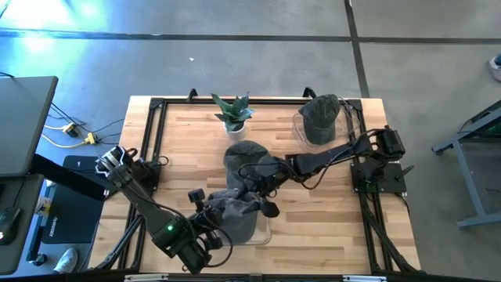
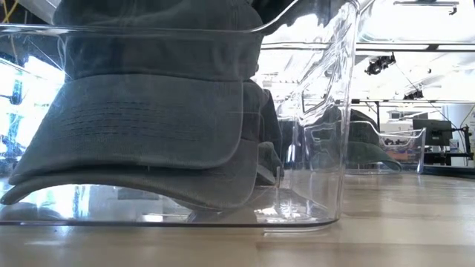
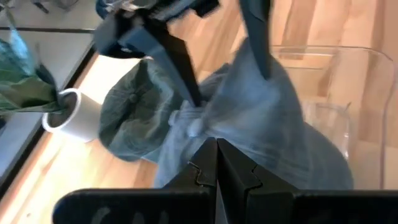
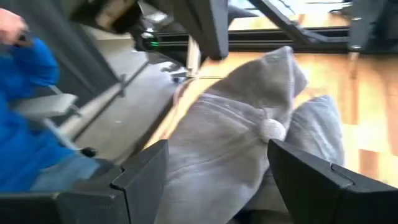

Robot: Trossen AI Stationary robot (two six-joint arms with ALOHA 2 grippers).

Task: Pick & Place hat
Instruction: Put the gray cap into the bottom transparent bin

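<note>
My right fingers (image 4: 217, 180) stand spread, the grey hat (image 4: 236, 137) bunched just ahead between them, over the clear bin (image 1: 262, 231). My left fingers (image 3: 217, 168), pressed together, wait just beside it. The right arm is nearer.

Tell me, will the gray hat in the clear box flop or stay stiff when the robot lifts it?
Probably floppy: the gray hat looks like soft cloth, creased and bunched up in the right wrist view. Its brim may hold shape, since it keeps a curve inside the clear box. It likely won't slip easily, being cloth.
</note>
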